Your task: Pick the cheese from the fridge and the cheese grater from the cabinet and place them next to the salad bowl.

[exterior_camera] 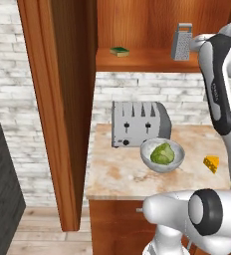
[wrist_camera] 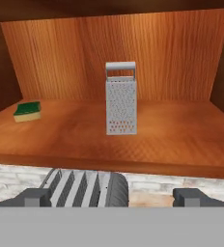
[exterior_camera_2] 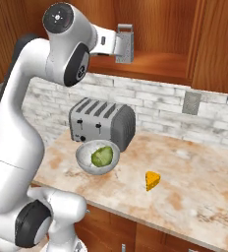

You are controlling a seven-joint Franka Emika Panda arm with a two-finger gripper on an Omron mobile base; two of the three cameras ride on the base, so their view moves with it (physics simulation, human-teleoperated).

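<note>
The cheese [exterior_camera_2: 152, 180] already lies on the counter [exterior_camera_2: 194, 192] near the salad bowl [exterior_camera_2: 84, 161], which holds a lettuce head [exterior_camera_2: 102, 156], so that half looks done. The cheese grater [wrist_camera: 120, 99] is untouched, upright on the cabinet [exterior_camera: 62, 99] shelf beside a sponge [wrist_camera: 27, 111]. The gripper [wrist_camera: 113, 195] faces it with jaws spread wide, apparently short of the shelf.

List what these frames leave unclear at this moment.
- Cheese grater: its right side in the left base view is covered by the arm.
- Gripper: the hand view shows its fingertips apart, the rest cut off.
- Toaster: bottom edge crops it in the hand view.
</note>
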